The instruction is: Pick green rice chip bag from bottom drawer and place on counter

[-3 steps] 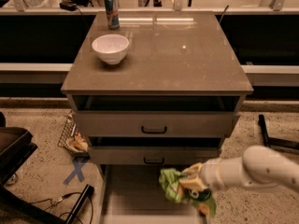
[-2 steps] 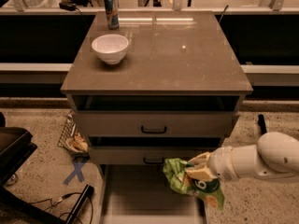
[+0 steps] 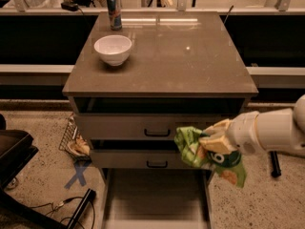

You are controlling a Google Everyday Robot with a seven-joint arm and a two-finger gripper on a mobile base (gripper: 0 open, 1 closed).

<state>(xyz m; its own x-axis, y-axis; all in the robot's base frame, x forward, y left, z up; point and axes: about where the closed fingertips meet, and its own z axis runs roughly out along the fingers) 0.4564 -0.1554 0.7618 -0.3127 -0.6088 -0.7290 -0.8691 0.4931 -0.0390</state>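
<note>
1. The gripper (image 3: 208, 143) hangs in front of the drawers, below the front edge of the surface (image 3: 190, 66), toward its right front corner.
2. Its fingers are clenched on the green rice chip bag (image 3: 188, 149), held in the air.
3. The bottom drawer (image 3: 155, 194) stands pulled out beneath the bag.
4. A white bowl (image 3: 113, 49) sits near the surface's left edge, with a can (image 3: 113, 12) behind it.
</note>
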